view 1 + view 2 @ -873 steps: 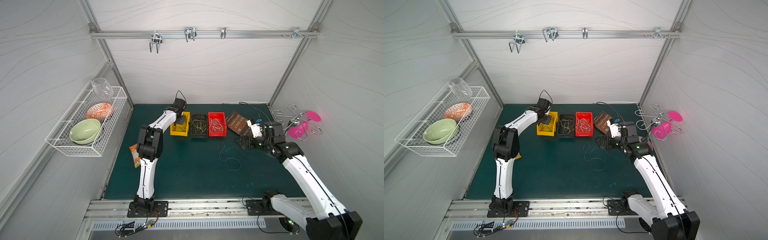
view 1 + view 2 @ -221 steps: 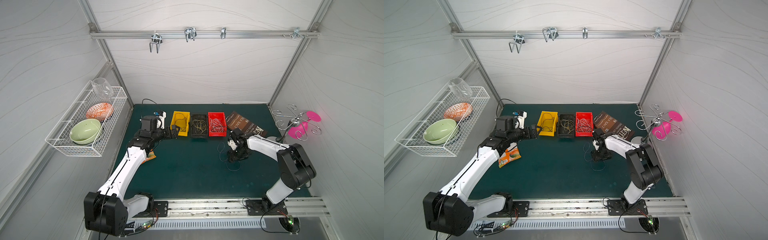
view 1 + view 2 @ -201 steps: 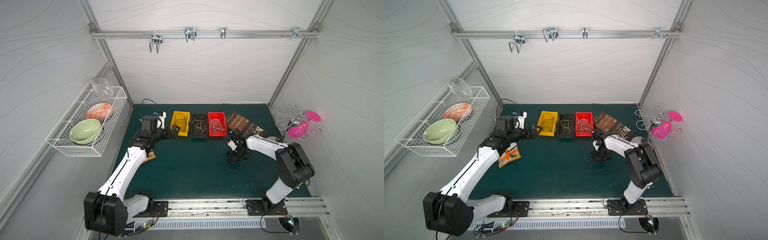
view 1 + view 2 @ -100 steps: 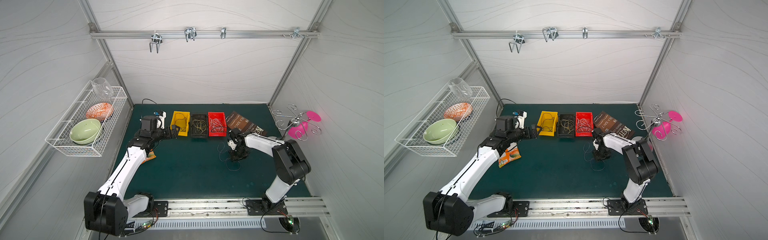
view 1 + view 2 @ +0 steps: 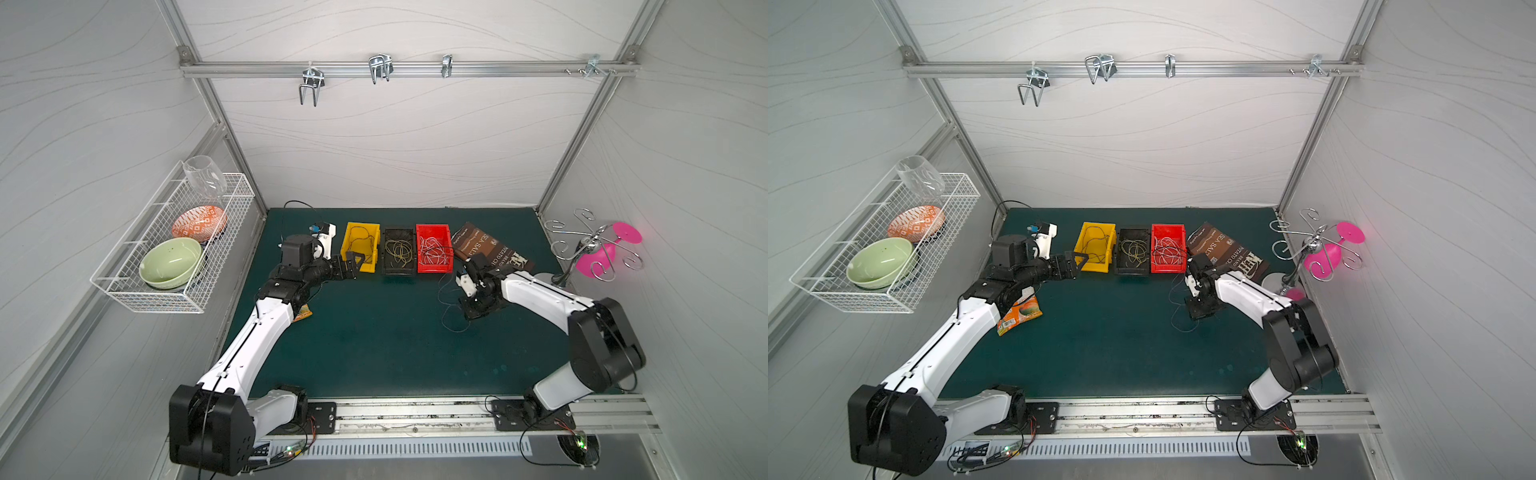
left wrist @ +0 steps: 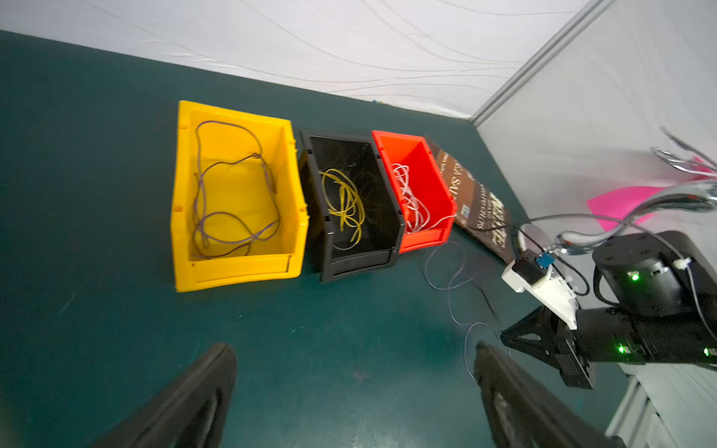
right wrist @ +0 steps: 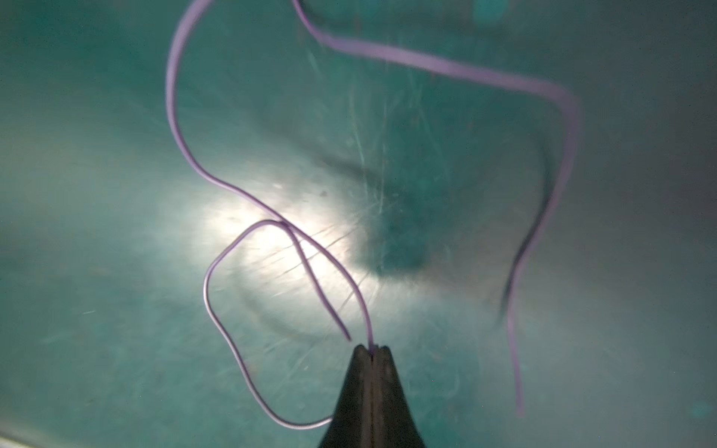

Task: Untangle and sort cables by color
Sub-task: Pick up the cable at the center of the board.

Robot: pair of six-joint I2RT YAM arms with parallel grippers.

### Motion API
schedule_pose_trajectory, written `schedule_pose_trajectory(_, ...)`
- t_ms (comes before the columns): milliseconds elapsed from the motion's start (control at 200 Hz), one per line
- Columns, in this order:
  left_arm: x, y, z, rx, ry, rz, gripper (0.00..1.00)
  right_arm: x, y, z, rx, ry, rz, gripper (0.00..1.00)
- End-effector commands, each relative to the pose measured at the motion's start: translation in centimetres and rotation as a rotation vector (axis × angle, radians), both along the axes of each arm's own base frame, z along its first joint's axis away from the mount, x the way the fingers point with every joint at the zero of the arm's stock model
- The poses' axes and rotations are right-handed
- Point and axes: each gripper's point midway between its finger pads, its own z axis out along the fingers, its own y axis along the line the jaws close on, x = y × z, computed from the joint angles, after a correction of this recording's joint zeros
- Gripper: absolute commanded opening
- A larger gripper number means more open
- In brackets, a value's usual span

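A thin dark purplish cable [image 5: 453, 329] [image 7: 205, 283] lies looped on the green mat in front of the red bin [image 5: 432, 269]. My right gripper [image 5: 473, 313] [image 7: 372, 347] points down at the mat, shut on one strand of it. White cables [image 6: 407, 194] fill the red bin. Yellow-olive cables [image 6: 345, 198] lie in the black bin [image 6: 357, 263]. Dark cables [image 6: 198, 194] sit in the yellow bin [image 6: 240, 271]. My left gripper [image 5: 357, 261] [image 6: 355, 345] hovers open and empty at the yellow bin's front.
A brown chip bag [image 5: 490, 249] lies right of the red bin, behind my right arm. An orange snack packet [image 5: 1019, 316] sits under my left arm. A wire basket [image 5: 174, 291] with bowls hangs on the left wall; a pink glass [image 5: 598, 255] hangs at the right.
My right gripper has shut on the loose cable on the mat within the last second. My left arm, which had earlier pulled back from the yellow bin, has held still.
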Motion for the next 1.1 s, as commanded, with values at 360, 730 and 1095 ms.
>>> schedule_pose_trajectory(360, -3.5, -6.5, 9.2, -0.229, -0.360, -0.360, 0.98, 0.9, 1.6, 22.0, 0.277, -0.548, 0.118, 0.00)
schedule_pose_trajectory(730, -3.3, -10.5, 8.5, -0.233, -0.327, -0.467, 0.98, -0.1, 2.9, 33.0, 0.484, -0.781, 0.166, 0.00)
schedule_pose_trajectory(1095, -0.6, -16.5, 5.5, -0.259, -0.211, -0.547, 0.92, -1.5, 4.0, 36.0, 0.624, -0.809, 0.192, 0.01)
